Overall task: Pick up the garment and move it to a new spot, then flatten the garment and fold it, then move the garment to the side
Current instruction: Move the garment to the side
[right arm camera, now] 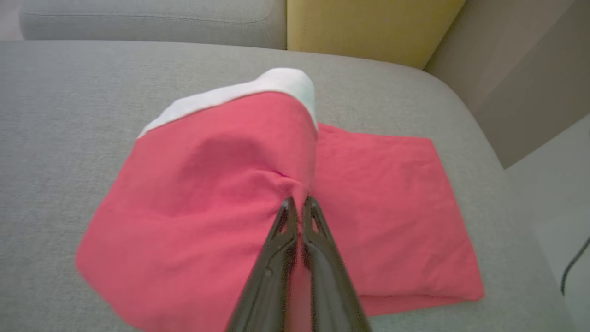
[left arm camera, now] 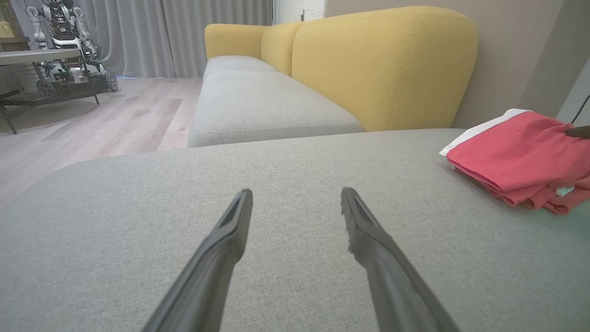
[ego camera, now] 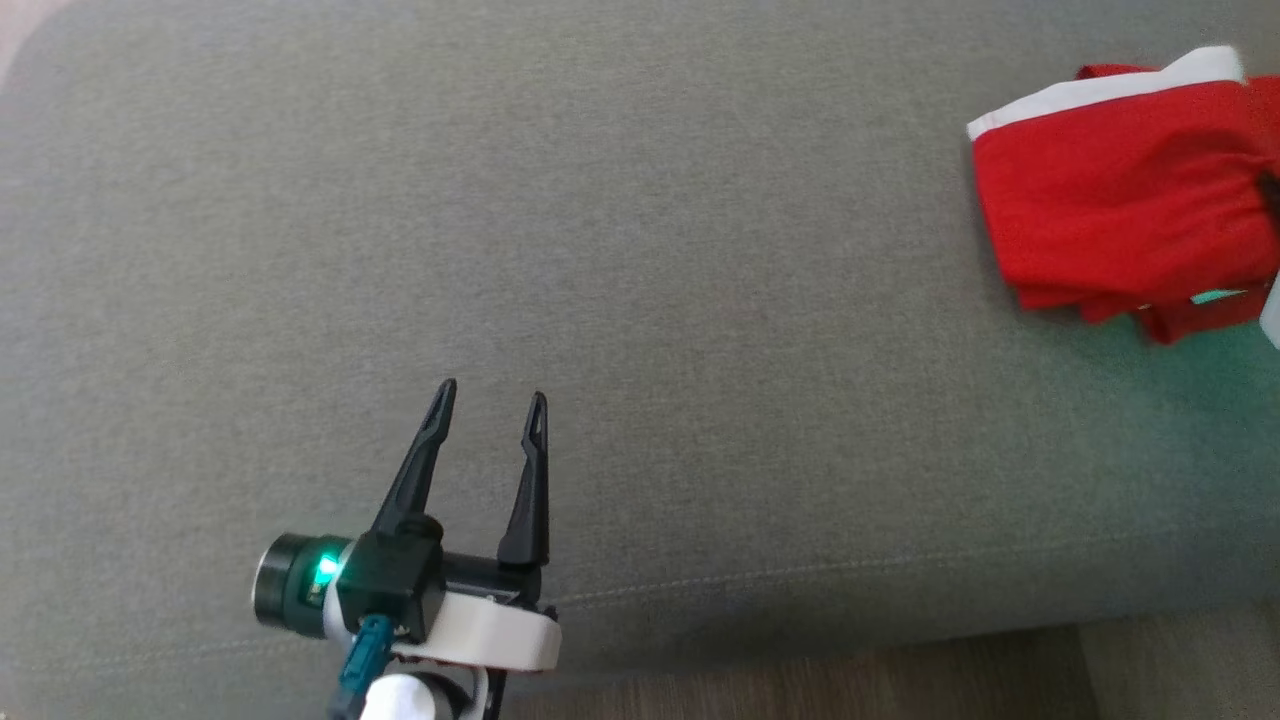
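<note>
The left gripper (ego camera: 493,392) hovers with its fingers spread apart over the near left of a grey sofa cushion (ego camera: 700,300), well apart from the white-banded red garment (ego camera: 1120,190) lying folded at its far right.

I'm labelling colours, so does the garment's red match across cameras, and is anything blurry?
Head view: garment saturated red, teal glow on the cushion beside it. Left wrist view: washed-out pink. Right wrist view: pinkish, fabric edges slightly soft.

Garment (ego camera: 1120,190) cut by head view's right edge; underside hidden.
</note>
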{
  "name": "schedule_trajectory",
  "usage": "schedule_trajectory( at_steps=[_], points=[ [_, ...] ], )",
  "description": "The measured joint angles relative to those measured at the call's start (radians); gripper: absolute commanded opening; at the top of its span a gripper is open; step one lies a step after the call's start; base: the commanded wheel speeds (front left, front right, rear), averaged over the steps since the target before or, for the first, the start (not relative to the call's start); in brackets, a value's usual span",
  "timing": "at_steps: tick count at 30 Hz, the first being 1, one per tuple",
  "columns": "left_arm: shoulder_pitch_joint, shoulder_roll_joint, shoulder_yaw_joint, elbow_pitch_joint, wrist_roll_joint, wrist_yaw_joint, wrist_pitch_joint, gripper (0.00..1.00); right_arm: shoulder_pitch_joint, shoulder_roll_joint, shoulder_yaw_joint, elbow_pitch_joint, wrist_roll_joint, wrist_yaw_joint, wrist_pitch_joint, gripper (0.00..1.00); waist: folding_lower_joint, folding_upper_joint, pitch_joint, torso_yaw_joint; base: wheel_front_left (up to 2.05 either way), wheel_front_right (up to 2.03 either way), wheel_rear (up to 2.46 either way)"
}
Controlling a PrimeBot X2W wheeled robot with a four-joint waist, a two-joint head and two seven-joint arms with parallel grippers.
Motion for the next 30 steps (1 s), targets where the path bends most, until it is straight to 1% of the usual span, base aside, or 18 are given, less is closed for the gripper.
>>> schedule_trajectory(
  at_steps=[3,7,10,11,13,17,18,25,28,29,30],
  points=[
    [0.0,0.0,0.0,-0.01,0.0,-0.004,0.0,1.0,-0.001,-0.007,0.004,-0.002,-0.021,0.0,-0.016,0.0,0.0,0.0,0.011,-0.012,0.0,0.0,0.0],
    [0.0,0.0,0.0,-0.013,0.001,-0.006,0.0,1.0,-0.036,-0.008,-0.004,0.025,-0.124,0.0,-0.067,0.0,0.0,0.0,0.03,-0.017,0.0,0.0,0.0],
    [-0.004,0.0,0.0,-0.015,0.0,-0.006,0.0,1.0,-0.078,-0.01,-0.029,0.057,-0.198,0.0,-0.085,0.0,0.0,0.0,0.044,-0.018,0.0,0.0,0.0],
    [-0.004,0.0,0.0,-0.015,0.0,-0.006,0.0,1.0,-0.078,-0.01,-0.029,0.057,-0.198,0.0,-0.085,0.0,0.0,0.0,0.044,-0.018,0.0,0.0,0.0],
    [-0.012,0.0,-0.001,-0.015,0.0,-0.006,0.0,1.0,-0.096,-0.01,-0.047,0.081,-0.247,0.0,-0.095,0.0,0.0,0.0,0.052,-0.019,0.0,0.0,0.0],
    [-0.026,0.0,-0.002,-0.015,0.0,-0.005,0.0,1.0,-0.113,-0.006,-0.102,0.137,-0.339,0.0,-0.104,0.0,0.0,0.0,0.064,-0.022,0.0,0.0,0.0],
    [-0.032,0.0,-0.004,-0.015,0.0,-0.004,0.0,1.0,-0.123,-0.005,-0.132,0.16,-0.387,0.0,-0.111,0.0,0.0,0.0,0.068,-0.023,0.0,0.0,0.0],
    [-0.041,0.0,-0.005,-0.015,-0.003,-0.004,0.0,1.0,-0.141,0.008,-0.233,0.194,-0.532,0.0,-0.127,0.0,0.0001,0.0,0.079,-0.016,0.0,0.0,0.0],
    [-0.041,0.0,-0.005,-0.015,-0.003,-0.004,0.0,1.0,-0.141,0.009,-0.293,0.209,-0.603,0.0,-0.127,0.32,0.0,0.0,0.08,-0.013,0.0,0.0,0.0],
    [-0.042,0.0,-0.005,-0.015,-0.003,-0.004,0.0,1.0,-0.141,0.009,-0.317,0.216,-0.626,0.0,-0.126,0.45,0.0,0.0,0.08,-0.012,0.0,0.0,0.0],
    [-0.042,0.0,-0.005,-0.014,-0.003,-0.004,0.0,1.0,-0.141,0.009,-0.343,0.224,-0.649,0.0,-0.125,0.79,0.0,0.0,0.079,-0.011,0.0,0.0,0.0]
  ],
)
